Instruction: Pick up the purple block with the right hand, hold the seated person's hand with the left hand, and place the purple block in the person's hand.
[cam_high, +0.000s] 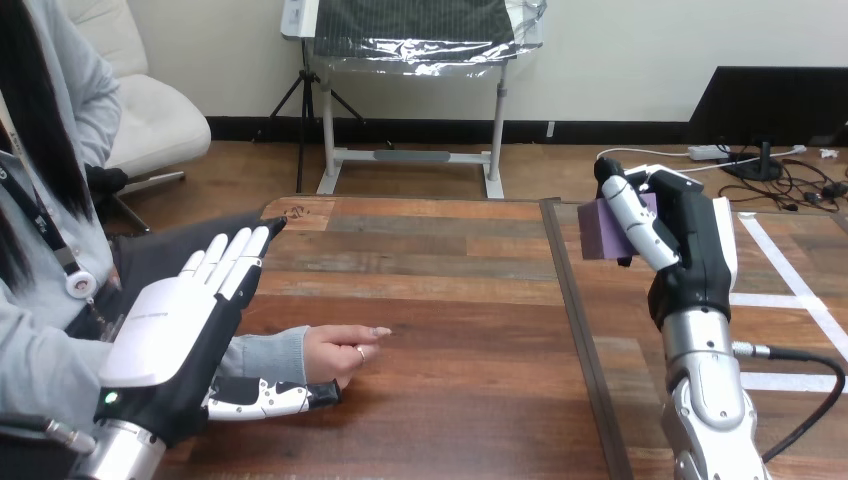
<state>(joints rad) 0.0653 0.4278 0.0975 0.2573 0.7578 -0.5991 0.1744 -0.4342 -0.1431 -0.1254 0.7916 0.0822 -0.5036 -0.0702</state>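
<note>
My right hand (684, 243) is raised above the right part of the table, with its fingers curled round the purple block (598, 229), which sticks out to the left of them. The person's hand (340, 351) rests low on the wooden table (450, 300) at the left, its fingers pointing right. My left hand (165, 335) stands just left of the person's wrist with straight fingers pointing up and away. Its thumb (268, 398) lies stretched out along the near side of the person's hand, close to it; I cannot tell whether they touch.
A dark seam (572, 330) runs front to back through the table between the two hands. White tape lines (800, 290) mark the right section. The person's grey sleeve (262, 355) lies along the table's left side.
</note>
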